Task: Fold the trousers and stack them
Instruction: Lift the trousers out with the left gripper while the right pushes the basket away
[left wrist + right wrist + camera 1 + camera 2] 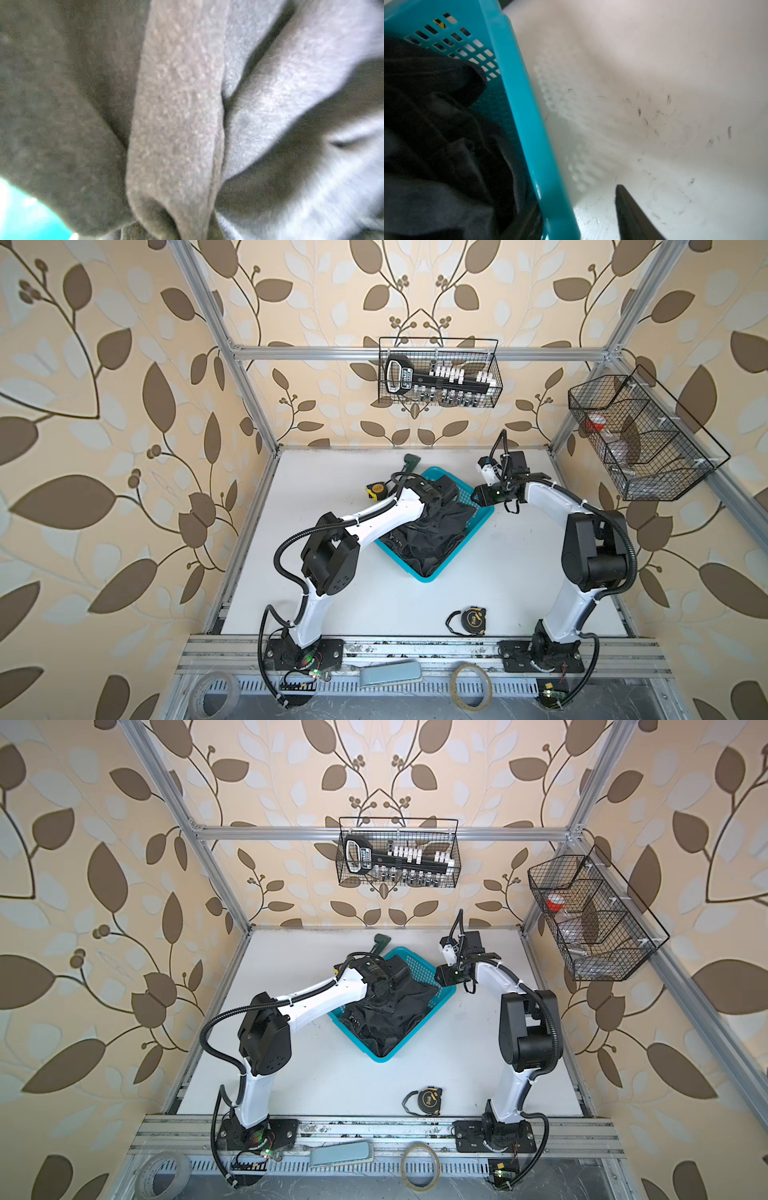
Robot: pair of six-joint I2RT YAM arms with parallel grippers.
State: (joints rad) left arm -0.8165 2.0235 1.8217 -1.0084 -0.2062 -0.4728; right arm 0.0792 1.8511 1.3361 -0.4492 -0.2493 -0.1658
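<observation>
Jaws of the left gripper are clamping shut on a fold of the trousers, which are lying crumpled inside the turquoise basket (cloth is filling the whole left wrist view). Further right, the right gripper is hovering at the basket's rim, one dark finger showing over the white table; how wide its jaws are standing I cannot tell.

black trousers, turquoise basket, white table

the charcoal-black trousers lie crumpled and unfolded in a bunched heap inside the turquoise basket, deep creases running across the dark fabric.
</observation>
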